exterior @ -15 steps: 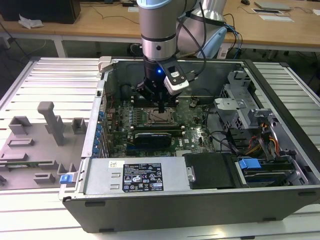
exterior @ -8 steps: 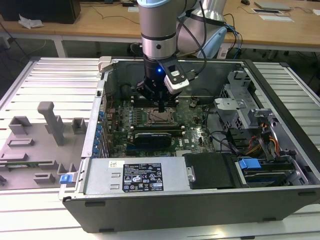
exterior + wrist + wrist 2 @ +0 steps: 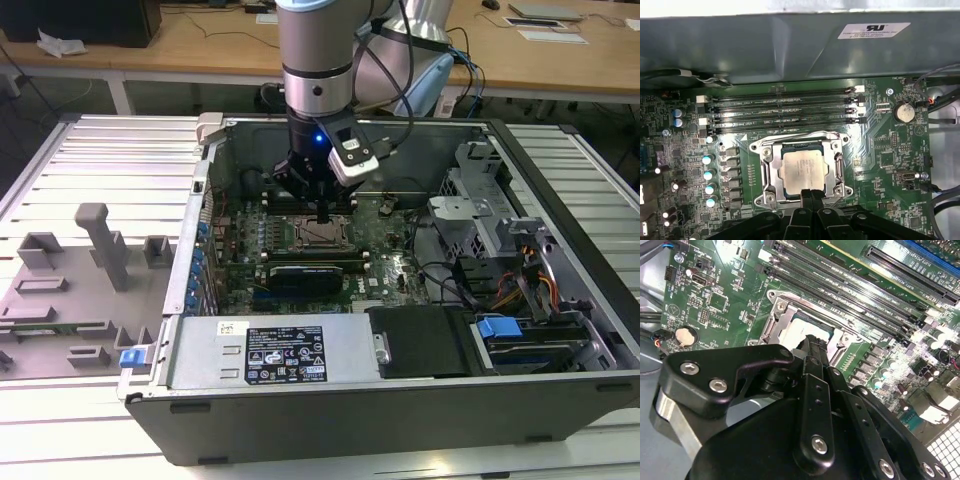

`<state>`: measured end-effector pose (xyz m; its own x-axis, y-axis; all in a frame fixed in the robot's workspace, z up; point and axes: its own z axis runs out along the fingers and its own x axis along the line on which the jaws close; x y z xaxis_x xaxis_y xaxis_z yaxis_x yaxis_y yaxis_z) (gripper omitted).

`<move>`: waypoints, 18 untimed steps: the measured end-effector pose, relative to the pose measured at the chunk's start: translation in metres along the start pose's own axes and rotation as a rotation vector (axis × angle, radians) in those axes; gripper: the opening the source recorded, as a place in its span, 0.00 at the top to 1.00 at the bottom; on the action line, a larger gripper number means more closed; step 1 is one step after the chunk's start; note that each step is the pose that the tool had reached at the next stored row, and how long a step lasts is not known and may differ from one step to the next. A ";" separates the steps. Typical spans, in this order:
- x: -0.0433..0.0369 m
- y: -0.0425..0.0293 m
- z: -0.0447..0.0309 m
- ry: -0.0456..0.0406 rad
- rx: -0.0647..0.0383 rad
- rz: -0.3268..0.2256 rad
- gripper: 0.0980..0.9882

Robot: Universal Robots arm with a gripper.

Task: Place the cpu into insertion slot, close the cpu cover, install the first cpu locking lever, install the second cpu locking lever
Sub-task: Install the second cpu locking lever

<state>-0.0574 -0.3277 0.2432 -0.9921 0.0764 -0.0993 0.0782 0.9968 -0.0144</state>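
Cpu [image 3: 801, 171]: silvery square chip, seated flat in the socket of the green motherboard [image 3: 880, 155], framed by the cpu cover [image 3: 802, 144], which lies closed down around it. Memory slots [image 3: 782, 112]: long black rows beside the socket. Gripper [image 3: 811, 192]: black fingers pressed together, holding nothing, tips at the socket's edge just beside the chip. In the exterior view the gripper [image 3: 321, 213] hangs inside the open computer case [image 3: 400, 400], directly over the socket.

Open room lies straight above the cpu cover [image 3: 804, 167]; memory slots [image 3: 782, 111] flank two opposite sides, capacitors [image 3: 709, 175] another, case wall [image 3: 790, 45] beyond.
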 end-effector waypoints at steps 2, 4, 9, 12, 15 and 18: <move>-0.0001 0.0000 -0.0011 0.0000 0.000 0.000 0.99; -0.0002 0.0000 -0.0019 0.0000 0.000 0.000 0.99; -0.0008 -0.0001 -0.0079 0.0000 0.000 0.000 0.99; -0.0010 -0.0003 -0.0093 -0.0001 0.000 0.000 0.99; -0.0011 -0.0057 -0.0092 0.0000 0.000 0.000 0.99; -0.0012 -0.0119 -0.0091 0.0000 0.000 0.000 0.99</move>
<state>-0.0580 -0.3394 0.2526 -0.9921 0.0764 -0.0993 0.0782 0.9968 -0.0145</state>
